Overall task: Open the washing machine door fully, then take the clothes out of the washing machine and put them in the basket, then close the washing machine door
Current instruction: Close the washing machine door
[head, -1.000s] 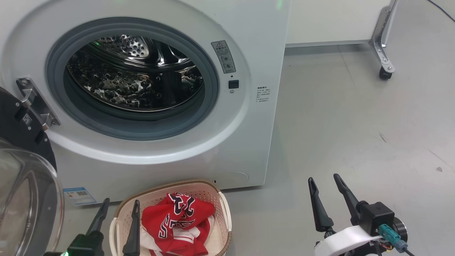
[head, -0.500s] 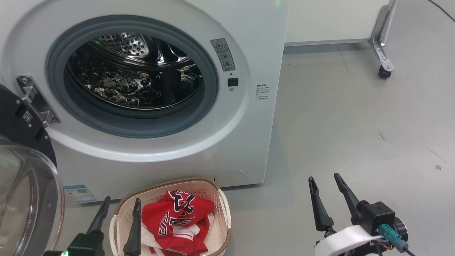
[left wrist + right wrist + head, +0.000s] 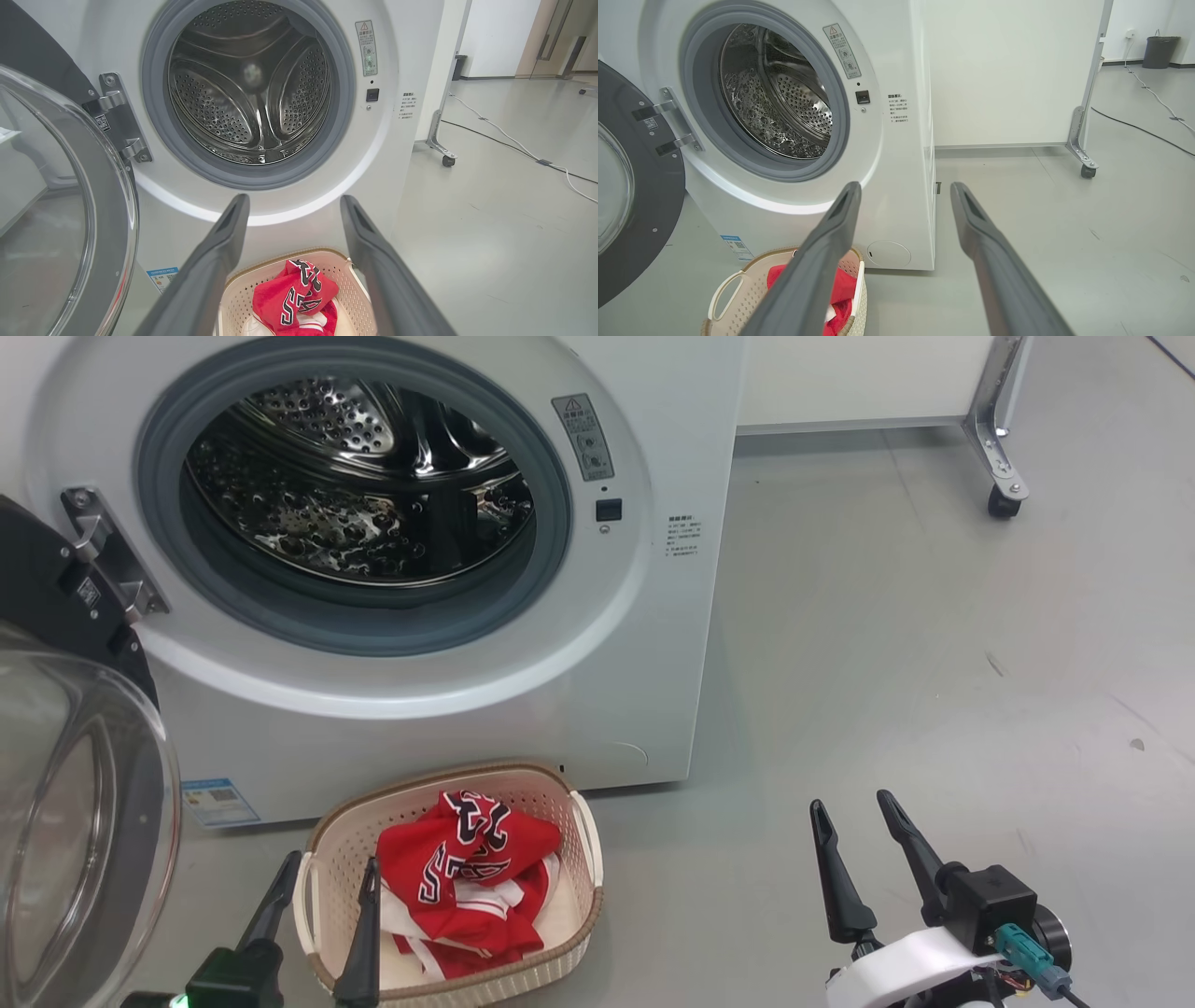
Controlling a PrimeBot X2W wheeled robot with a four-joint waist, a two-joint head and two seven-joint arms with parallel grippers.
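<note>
Left claw [image 3: 336, 859], two long dark fingers: spread wide, nothing between them, poised over the near left rim of the basket. Right claw [image 3: 850, 801], same build: also spread and empty, out over the bare grey floor [image 3: 934, 663], well apart from everything else.

Under the left claw: small cream perforated plastic basket [image 3: 537, 803], brown woven-look rim, white side handles, on the floor just in front of the machine. In it lie the clothes [image 3: 467, 877], red garments in a heap, a jersey with navy-and-white lettering on top and white striped trim below.

Behind the basket: big white front-loading washing machine [image 3: 653, 663]. No cloth shows in its perforated steel drum [image 3: 355, 495], as far as the views reach inside.

Left of the opening: large round glossy black door [image 3: 75, 784] with a bulging clear glass bowl, swung wide on its metal hinge brackets [image 3: 112, 560].

Reading: the door is opened, and unloading looks finished, judging by the bare drum and the full basket. Closing the door is what remains. The left claw is nearer to it.
</note>
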